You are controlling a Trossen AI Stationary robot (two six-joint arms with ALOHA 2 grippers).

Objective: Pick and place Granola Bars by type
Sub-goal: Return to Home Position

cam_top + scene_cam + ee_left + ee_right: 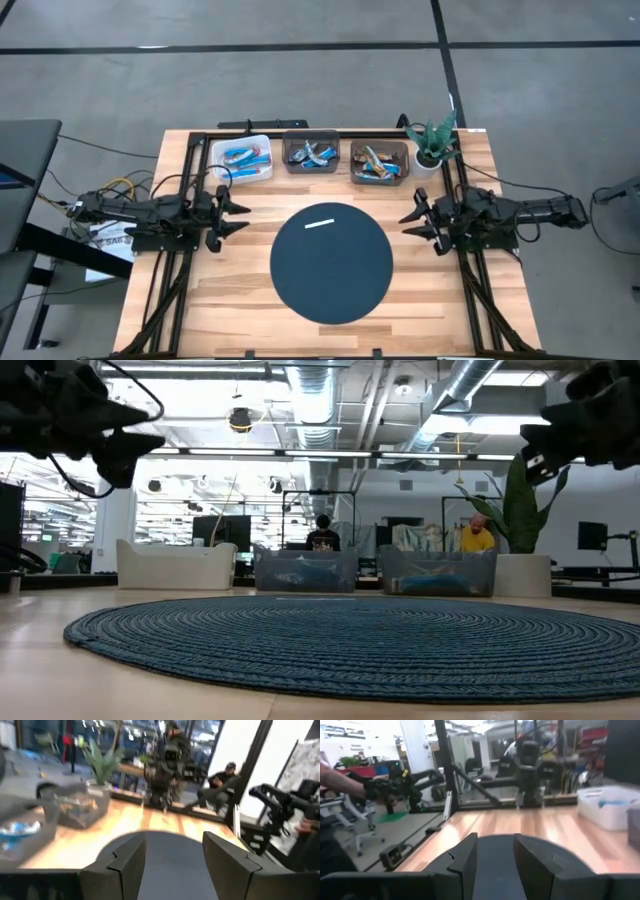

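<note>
Lying jumbled in three bins past the far edge of the round mat (330,275), the Granola Bars (246,157) pointed various ways. Those in the white bin (240,139) ran approx. along its length; the others' axes were unclear. Wooden table (230,310), open workshop behind w/ people (322,535) seated. Left gripper (245,217) hung just left of the mat, right gripper (406,222) just right of it. Both had fingers apart, empty, w/ the bars well apart from each.

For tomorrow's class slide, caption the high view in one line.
Granola bars sorted into three bins behind a round blue mat, left arm and right arm waiting either side.
</note>
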